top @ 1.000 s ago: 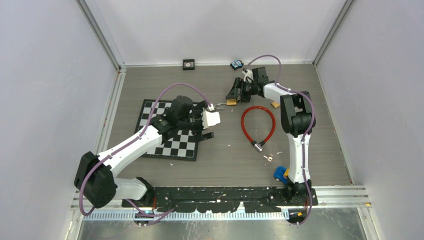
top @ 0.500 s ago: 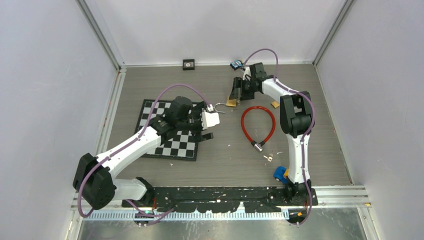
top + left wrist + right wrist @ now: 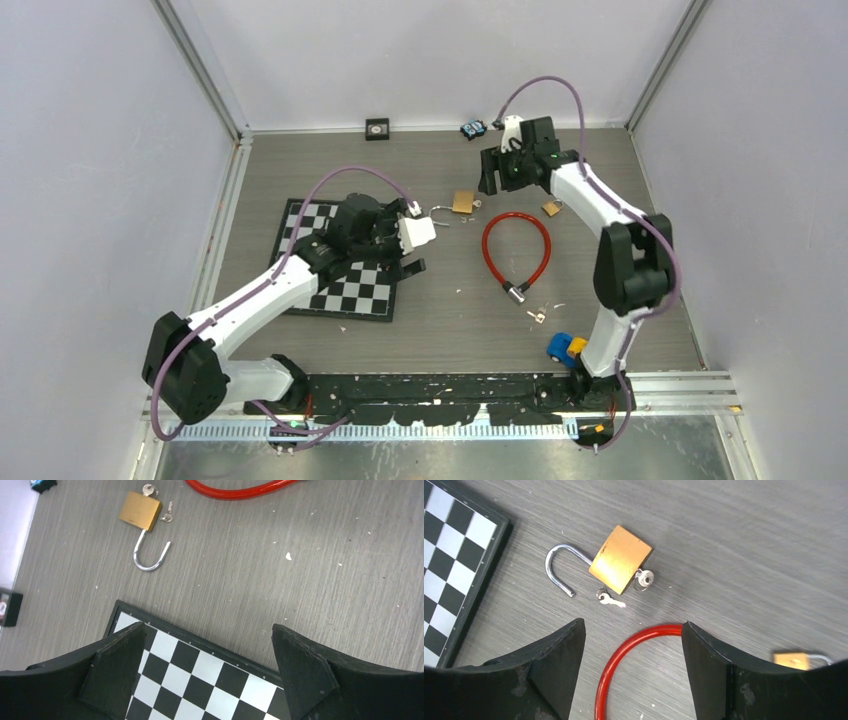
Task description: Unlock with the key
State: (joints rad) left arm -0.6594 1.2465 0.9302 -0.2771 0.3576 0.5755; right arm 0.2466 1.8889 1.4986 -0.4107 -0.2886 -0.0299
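A brass padlock [image 3: 462,201] lies on the grey table with its steel shackle [image 3: 558,570] swung open. A key [image 3: 644,577] is stuck in its base, and a second small key [image 3: 610,599] lies beside it. My right gripper [image 3: 497,175] hovers just behind and to the right of the padlock [image 3: 620,559], apart from it. It is open [image 3: 633,626] with nothing between its fingers. My left gripper [image 3: 415,240] hangs over the chessboard's far right corner, open and empty [image 3: 207,630]. From there the padlock [image 3: 140,511] is ahead on the left.
A chessboard [image 3: 340,262] lies left of centre. A red cable lock [image 3: 517,248] loops right of the padlock, with small keys [image 3: 537,316] near its end. A smaller brass padlock [image 3: 551,208], a blue toy car [image 3: 561,348] and two small items [image 3: 377,128] [image 3: 473,129] by the back wall.
My right gripper has drawn back from the padlock toward the far right and opened wider. The padlock stays on the table, shackle open. The left arm has barely shifted.
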